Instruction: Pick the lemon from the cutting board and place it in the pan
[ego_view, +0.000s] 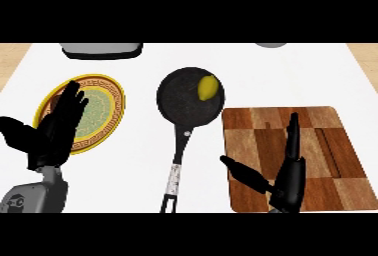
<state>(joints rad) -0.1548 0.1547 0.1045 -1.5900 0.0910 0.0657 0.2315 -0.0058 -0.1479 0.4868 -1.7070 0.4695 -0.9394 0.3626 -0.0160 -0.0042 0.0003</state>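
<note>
Right hand (286, 175) hangs open and empty over the cutting board (325, 150), lemon (210, 87) lying in the pan (184, 102).

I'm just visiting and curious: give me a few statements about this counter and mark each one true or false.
1. The lemon lies in the pan. True.
2. The cutting board holds the lemon. False: nothing rests on it; the right hand hovers above it.
3. The right hand is curled round the lemon. False: its fingers are straight.
4. The left hand shows open over the patterned plate. True.
5. The pan's handle points toward the robot. True.
</note>
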